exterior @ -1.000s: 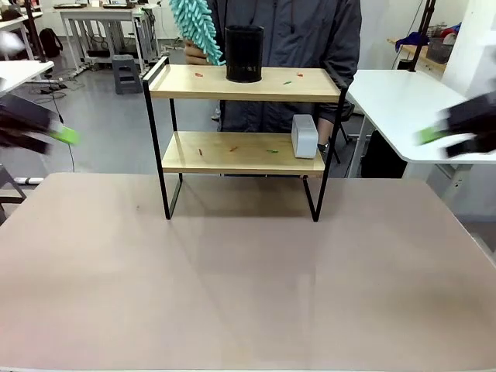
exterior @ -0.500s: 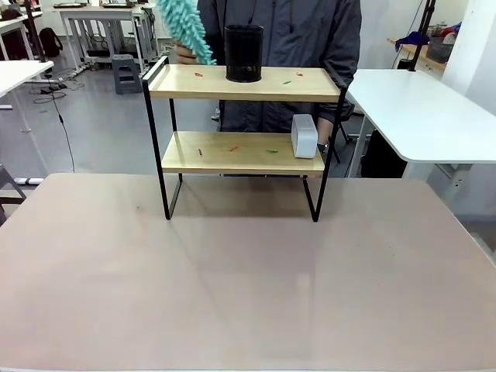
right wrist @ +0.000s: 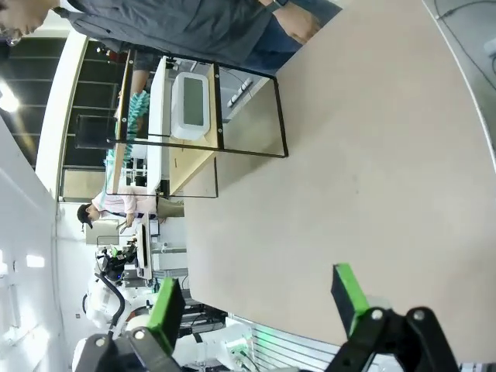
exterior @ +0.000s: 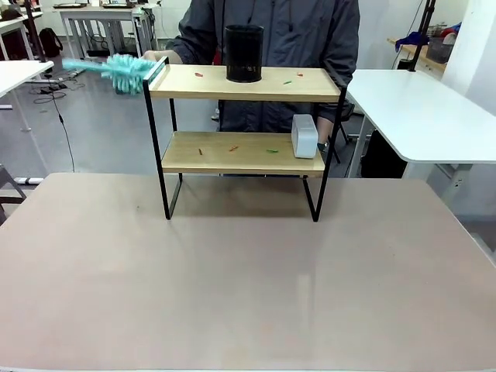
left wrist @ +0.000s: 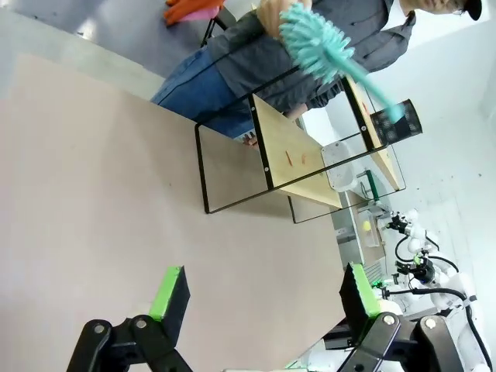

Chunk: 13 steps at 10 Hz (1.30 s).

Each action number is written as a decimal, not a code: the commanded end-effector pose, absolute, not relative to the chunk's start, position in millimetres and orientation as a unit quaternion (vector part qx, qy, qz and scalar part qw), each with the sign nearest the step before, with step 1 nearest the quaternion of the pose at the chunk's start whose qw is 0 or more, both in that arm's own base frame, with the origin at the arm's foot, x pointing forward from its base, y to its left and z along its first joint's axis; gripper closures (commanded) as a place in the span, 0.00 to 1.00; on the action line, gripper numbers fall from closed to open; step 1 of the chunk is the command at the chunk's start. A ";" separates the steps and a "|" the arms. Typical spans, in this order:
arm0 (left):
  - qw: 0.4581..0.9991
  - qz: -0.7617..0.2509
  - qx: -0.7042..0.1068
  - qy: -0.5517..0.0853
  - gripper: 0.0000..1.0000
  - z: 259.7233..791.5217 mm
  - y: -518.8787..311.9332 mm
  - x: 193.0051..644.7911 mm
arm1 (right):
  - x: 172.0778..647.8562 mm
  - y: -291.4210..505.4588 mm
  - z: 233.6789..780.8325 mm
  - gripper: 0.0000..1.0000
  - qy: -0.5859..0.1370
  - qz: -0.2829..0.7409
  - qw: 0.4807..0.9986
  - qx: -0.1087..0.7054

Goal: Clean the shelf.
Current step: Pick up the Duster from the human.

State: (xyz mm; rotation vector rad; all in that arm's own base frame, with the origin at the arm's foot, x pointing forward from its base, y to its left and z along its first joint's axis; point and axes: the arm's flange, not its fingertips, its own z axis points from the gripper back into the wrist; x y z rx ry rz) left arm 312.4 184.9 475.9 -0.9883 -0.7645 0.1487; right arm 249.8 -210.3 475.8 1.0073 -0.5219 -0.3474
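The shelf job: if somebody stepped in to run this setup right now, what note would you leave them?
Left gripper: open, empty, over the table, well apart from the shelf.
Right gripper: open, empty, also over the table.
Things: the shelf stands at the table's far side. A black mesh cup is on its top board, a white box at the lower board's right end. The person's hand holds a teal duster by the top board's left end.
Done: no cleaning shows; small red and green scraps lie on both boards.
Left: sweep both boards, probably around the cup and box.
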 end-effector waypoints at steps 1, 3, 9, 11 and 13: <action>0.804 0.065 -0.462 -0.368 0.00 470.7 189.9 312.2 | 247.3 -215.1 470.2 0.00 -0.260 -0.156 0.824 0.479; 0.813 0.061 -0.482 -0.322 0.00 475.5 179.6 318.8 | 247.3 -215.1 470.2 0.00 -0.260 -0.156 0.824 0.479; 0.819 0.129 -0.557 -0.059 0.00 524.1 124.1 512.0 | 247.3 -215.1 470.2 0.00 -0.260 -0.156 0.824 0.479; 0.788 0.142 -0.598 -0.026 0.00 515.4 93.1 547.4 | 247.3 -215.1 470.2 0.00 -0.260 -0.156 0.824 0.479; 0.760 0.132 -0.636 -0.006 0.00 504.2 69.5 558.7 | 247.3 -215.1 470.2 0.00 -0.260 -0.156 0.824 0.479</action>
